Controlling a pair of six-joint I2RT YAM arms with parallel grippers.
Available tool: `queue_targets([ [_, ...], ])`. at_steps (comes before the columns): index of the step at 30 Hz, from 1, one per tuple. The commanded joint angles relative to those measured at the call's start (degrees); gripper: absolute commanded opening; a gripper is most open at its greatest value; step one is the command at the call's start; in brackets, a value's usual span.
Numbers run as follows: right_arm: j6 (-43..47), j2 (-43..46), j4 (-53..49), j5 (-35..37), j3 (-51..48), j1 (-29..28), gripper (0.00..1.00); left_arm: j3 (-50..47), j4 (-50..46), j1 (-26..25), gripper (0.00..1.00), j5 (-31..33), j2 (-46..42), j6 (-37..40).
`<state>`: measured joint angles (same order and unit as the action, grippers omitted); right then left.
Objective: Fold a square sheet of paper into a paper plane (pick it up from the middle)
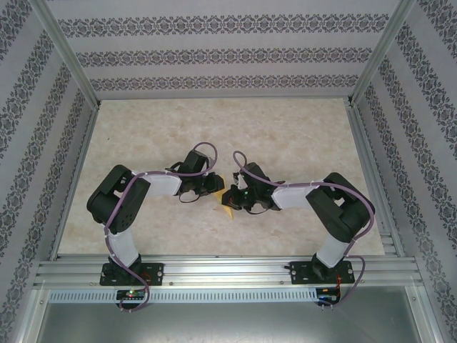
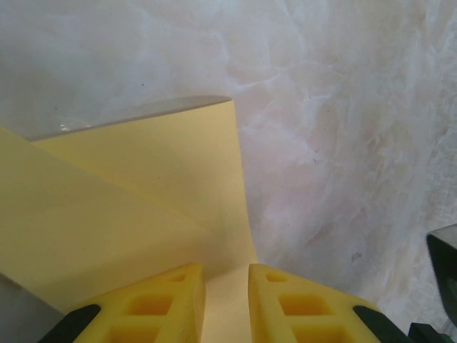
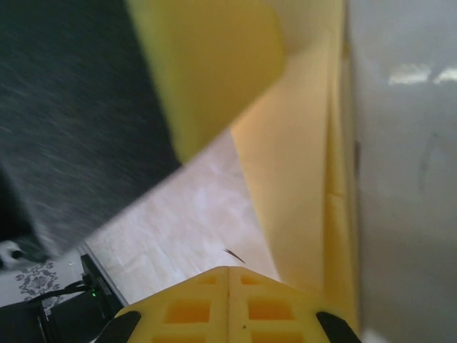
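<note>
The yellow sheet of paper (image 2: 143, 200) lies folded in overlapping layers on the marble-patterned table, one edge curling up. Most of it is hidden under the grippers in the top view, where a small yellow corner (image 1: 227, 210) peeks out; whether it has a paper plane's shape I cannot tell. My left gripper (image 2: 227, 270) stands over the sheet's right edge, its yellow fingers a narrow gap apart with paper showing in the gap. My right gripper (image 3: 228, 270) is shut with nothing in it, just left of the paper's long fold (image 3: 300, 164). Both grippers meet at the table's middle (image 1: 213, 187) (image 1: 231, 194).
A yellow finger of the left gripper (image 3: 214, 64) and its dark body loom close above the right gripper. A dark part of the right gripper (image 2: 446, 271) shows at the right edge of the left wrist view. Aluminium frame rails (image 1: 228, 268) and patterned walls bound the table (image 1: 214, 128).
</note>
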<state>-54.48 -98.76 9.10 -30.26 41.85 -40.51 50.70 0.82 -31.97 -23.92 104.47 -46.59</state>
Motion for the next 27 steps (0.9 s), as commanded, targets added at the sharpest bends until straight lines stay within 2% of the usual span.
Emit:
queue_targets([
  [1,-2.4,-2.6,3.0,2.1,2.5,-0.8,0.0,0.3,-1.8,-0.3,0.25,1.6,1.9,0.6],
  [6,-3.8,-7.8,5.8,1.8,1.5,-0.7,0.01,0.5,-2.5,-0.3,0.25,1.8,1.8,0.8],
  [10,-4.6,-7.9,8.4,0.4,-2.7,-0.8,0.02,0.4,-3.3,-0.3,0.25,3.0,1.8,0.6],
  [18,-2.1,-1.5,3.4,-0.9,-6.8,-2.4,0.06,0.4,-4.2,-0.4,0.25,4.0,2.6,0.4],
  [27,-3.6,1.4,5.7,-0.3,-13.4,-2.8,0.06,1.3,-5.0,-0.3,0.25,3.7,3.6,0.9],
])
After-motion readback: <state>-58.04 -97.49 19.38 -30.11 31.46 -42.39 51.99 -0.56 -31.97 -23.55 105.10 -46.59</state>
